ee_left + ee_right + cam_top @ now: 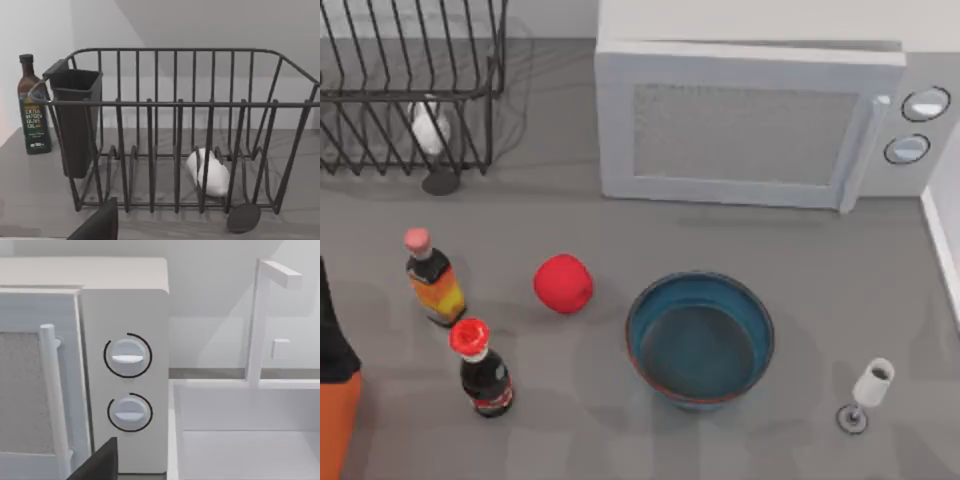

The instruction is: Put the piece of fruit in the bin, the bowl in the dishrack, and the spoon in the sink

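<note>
Currently the red apple (563, 283) lies on the grey table (800, 260), between the two bottles at the left and the teal bowl (700, 338), which stands upright near the middle. The orange bin (337, 420) is at the left edge. The black dishrack (410, 85) stands at the back left; a white object (209, 172), perhaps a spoon, leans between its bars, with a dark round piece (243, 218) on the table just beside the rack. The white sink (240, 440) is at the right, beside the microwave (750, 120). A small wine glass (865, 392) stands right of the bowl. Whether either claw is wide or narrow, I cannot tell.
</note>
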Robot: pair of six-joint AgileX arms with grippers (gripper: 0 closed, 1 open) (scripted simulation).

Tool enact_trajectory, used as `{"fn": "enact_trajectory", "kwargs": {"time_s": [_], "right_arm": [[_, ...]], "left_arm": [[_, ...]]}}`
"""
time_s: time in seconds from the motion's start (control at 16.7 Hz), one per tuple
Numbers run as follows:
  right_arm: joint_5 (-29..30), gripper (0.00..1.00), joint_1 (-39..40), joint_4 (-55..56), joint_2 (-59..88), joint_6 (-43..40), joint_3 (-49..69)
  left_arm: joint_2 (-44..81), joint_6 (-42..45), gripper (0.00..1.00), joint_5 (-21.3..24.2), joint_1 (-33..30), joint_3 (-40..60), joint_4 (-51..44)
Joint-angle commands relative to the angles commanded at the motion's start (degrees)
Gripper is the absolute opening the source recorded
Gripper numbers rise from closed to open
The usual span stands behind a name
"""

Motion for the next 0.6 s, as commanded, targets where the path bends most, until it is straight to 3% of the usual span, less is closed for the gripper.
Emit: {"fn": "enact_trajectory", "kwargs": {"time_s": [0.3, 0.6], "right_arm": [[0.0, 1.0, 0.0, 0.0, 0.0, 0.0, 0.0], [0.0, 1.0, 0.0, 0.0, 0.0, 0.0, 0.0]], "left_arm": [[3.5, 0.9, 1.0, 0.1, -1.3, 3.4, -2.6], [21.5, 3.6, 1.0, 0.1, -6.3, 18.9, -13.4]]}}
